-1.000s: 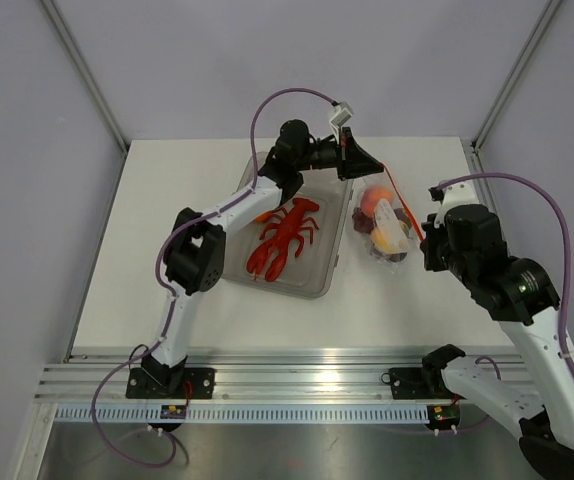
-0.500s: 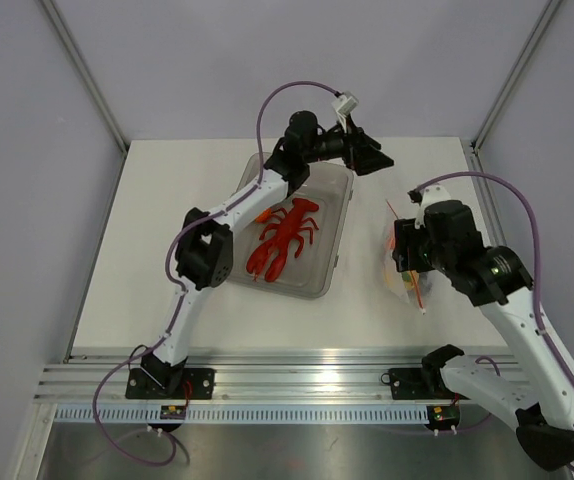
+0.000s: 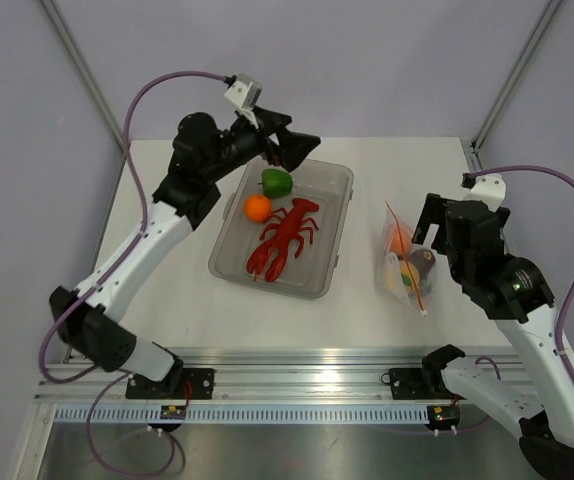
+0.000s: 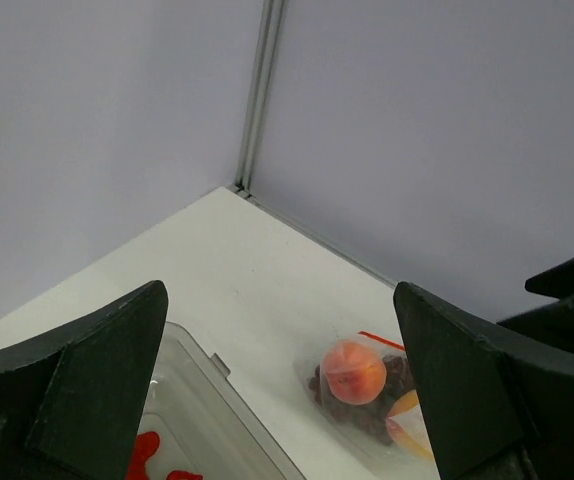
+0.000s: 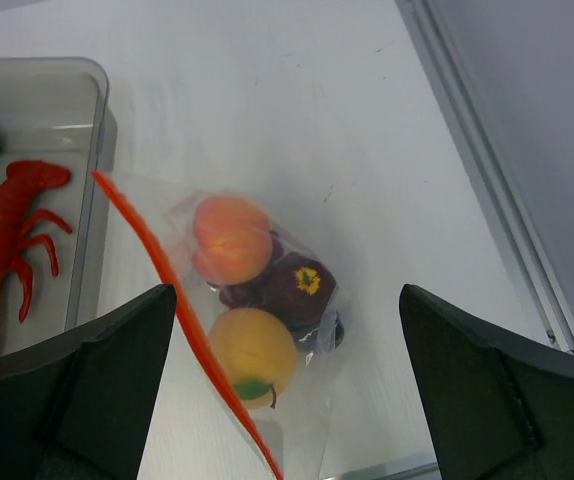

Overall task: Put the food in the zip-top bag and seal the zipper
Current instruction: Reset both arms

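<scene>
Top: left fingers [image 3: 298, 149] spread, empty, above tray [image 3: 339, 215] holding lobster [image 3: 282, 238], orange [image 3: 257, 207], pepper [image 3: 276, 181]. Right fingers [image 3: 439, 226] spread beside zip-top bag [image 3: 407, 268] on bench [image 3: 167, 300].
Left wrist: bag far off.
Right wrist: zipper [image 5: 182, 300] seal unclear; check it on the loaded bag.

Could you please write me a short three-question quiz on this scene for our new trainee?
1. True or false: the lobster lies inside the zip-top bag.
2. Which piece sits in the tray beside the lobster? A carrot, B orange, C tomato.
3. How many food pieces lie in the tray?
Key: 1 false; 2 B; 3 three.
</scene>
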{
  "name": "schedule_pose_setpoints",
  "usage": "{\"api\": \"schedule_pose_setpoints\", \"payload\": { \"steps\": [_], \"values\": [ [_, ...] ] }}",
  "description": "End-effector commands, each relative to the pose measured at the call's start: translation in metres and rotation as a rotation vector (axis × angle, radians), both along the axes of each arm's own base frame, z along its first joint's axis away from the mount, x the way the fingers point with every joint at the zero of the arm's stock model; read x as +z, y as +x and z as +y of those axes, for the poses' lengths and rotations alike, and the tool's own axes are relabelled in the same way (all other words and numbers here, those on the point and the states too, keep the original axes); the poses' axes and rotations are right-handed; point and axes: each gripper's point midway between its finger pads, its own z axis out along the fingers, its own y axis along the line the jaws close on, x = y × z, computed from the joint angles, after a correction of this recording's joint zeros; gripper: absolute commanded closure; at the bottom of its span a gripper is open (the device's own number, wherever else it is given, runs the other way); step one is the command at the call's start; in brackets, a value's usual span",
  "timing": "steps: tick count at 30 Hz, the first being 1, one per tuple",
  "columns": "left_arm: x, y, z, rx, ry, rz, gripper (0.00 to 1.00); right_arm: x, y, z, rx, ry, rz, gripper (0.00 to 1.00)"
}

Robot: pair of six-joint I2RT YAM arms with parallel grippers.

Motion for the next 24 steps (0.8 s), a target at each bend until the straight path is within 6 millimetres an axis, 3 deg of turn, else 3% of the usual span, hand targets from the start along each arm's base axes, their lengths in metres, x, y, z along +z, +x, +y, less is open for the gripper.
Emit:
{"api": "schedule_pose_setpoints", "payload": {
  "steps": [1,2,4,5,7,9,12,17,24],
  "values": [
    [-0.053,0.005,0.031,0.183,0.113,0.074,0.01,0.028,0.009,-0.025,-0.212,0.026,-0.119,0.00],
    [-0.082,0.005,0.041,0.232,0.148,0.121,0.01,0.029,0.011,-0.027,-0.233,0.035,-0.122,0.01],
    [-0.086,-0.005,0.057,0.290,0.132,0.139,0.01,0.029,0.019,-0.028,-0.250,0.047,-0.118,0.01],
    [-0.107,-0.010,0.062,0.297,0.158,0.180,0.01,0.030,0.023,-0.036,-0.285,0.056,-0.126,0.00],
    [-0.118,-0.021,0.070,0.309,0.173,0.213,0.01,0.026,0.034,-0.036,-0.273,0.094,-0.110,0.01],
    [-0.144,-0.029,0.080,0.332,0.224,0.275,0.01,0.021,0.046,-0.050,-0.298,0.142,-0.106,0.01],
    [-0.165,-0.038,0.098,0.394,0.282,0.314,0.01,0.021,0.057,-0.068,-0.357,0.144,-0.098,0.00],
    [-0.164,-0.047,0.118,0.467,0.292,0.328,0.01,0.012,0.059,-0.080,-0.475,0.138,-0.051,0.01],
    [-0.158,-0.053,0.126,0.487,0.285,0.318,0.01,-0.004,0.064,-0.073,-0.454,0.173,-0.026,0.00]
  ]
}}
